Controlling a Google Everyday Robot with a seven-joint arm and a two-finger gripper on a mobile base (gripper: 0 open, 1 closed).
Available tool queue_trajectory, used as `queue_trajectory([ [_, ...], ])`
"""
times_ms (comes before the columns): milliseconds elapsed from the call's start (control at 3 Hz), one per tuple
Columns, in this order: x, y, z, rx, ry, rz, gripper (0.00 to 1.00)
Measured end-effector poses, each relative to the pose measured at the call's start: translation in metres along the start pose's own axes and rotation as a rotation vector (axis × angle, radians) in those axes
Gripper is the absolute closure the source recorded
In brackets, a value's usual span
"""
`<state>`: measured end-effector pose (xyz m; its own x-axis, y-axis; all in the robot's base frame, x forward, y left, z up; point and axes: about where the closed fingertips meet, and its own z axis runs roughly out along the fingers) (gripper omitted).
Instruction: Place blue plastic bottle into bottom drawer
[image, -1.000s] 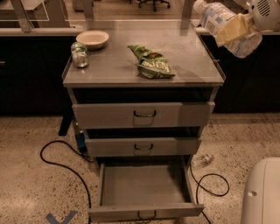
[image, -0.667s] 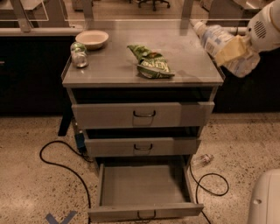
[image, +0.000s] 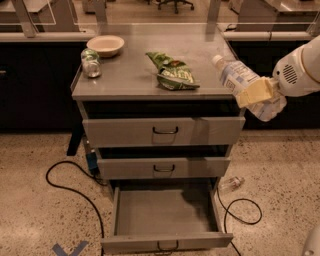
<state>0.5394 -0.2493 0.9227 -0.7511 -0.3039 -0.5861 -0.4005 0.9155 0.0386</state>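
My gripper (image: 258, 93) is at the right of the cabinet, level with its top edge, shut on the blue plastic bottle (image: 237, 76). The bottle is tilted, its white cap pointing up and left over the cabinet's right corner. The bottom drawer (image: 165, 242) is pulled fully open below, a wide shallow grey tray with nothing in it. The bottle hangs well above it and to its right.
On the cabinet top (image: 125, 80) lie a green chip bag (image: 171, 71), a stubby green-topped can (image: 90, 63) and a white bowl (image: 105, 45). The two upper drawers (image: 165, 131) stand slightly open. A small clear bottle (image: 231, 183) and black cables (image: 75, 187) lie on the floor.
My gripper has carried the bottle down and to the left, from above the cabinet's back right corner to its right front edge.
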Motion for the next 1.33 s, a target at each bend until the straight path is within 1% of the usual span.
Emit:
queue_trajectory([
  [333, -0.006, 0.0, 0.003, -0.007, -0.022, 0.005, 1.0],
  [667, 0.009, 0.008, 0.018, -0.048, 0.002, 0.016, 1.0],
  [1000, 0.064, 0.017, 0.044, -0.113, 0.106, 0.078, 1.0],
  [1333, 0.152, 0.057, 0.079, -0.255, 0.258, 0.16, 1.0],
])
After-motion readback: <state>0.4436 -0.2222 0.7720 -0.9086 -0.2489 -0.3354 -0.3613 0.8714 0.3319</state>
